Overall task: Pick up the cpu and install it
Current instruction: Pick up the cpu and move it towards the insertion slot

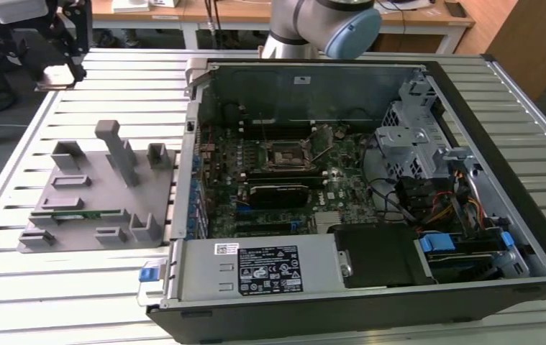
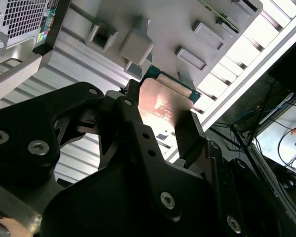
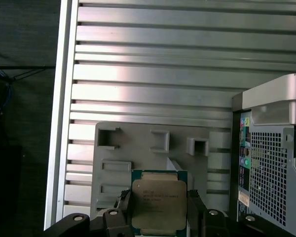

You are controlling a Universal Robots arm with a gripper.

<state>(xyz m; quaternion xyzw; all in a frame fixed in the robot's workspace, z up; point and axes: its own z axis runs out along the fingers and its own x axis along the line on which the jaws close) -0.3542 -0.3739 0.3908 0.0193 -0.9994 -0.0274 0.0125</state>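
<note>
Hangs raised at the exterior view's upper left, gripper [image 1: 57, 66] pointing down over the slatted table [image 1: 109, 280], clear of its surface. Pinches the cpu [image 1: 60, 77] between the two black fingers [image 3: 123, 210], jaws closed onto opposite edges, one finger on each side. Presents the cpu's silver top to the first wrist view, square between the fingertips, green rim showing along the free edge. Catches warm light on that same top in the second wrist view, far edge jutting past the fingertips. Further right, looks down on the grey fixture [image 1: 91, 194], flat on the table below the gripper and well apart from the cpu, with a green stick [image 1: 80, 213] lying in one of its slots. Has, right again, the open case [image 1: 531, 215] just beside the fixture, the arm [image 1: 321, 25] rising behind its back wall, and the socket [image 1: 287, 154] near the middle of the board [image 1: 349, 183], well apart from the cpu.
</note>
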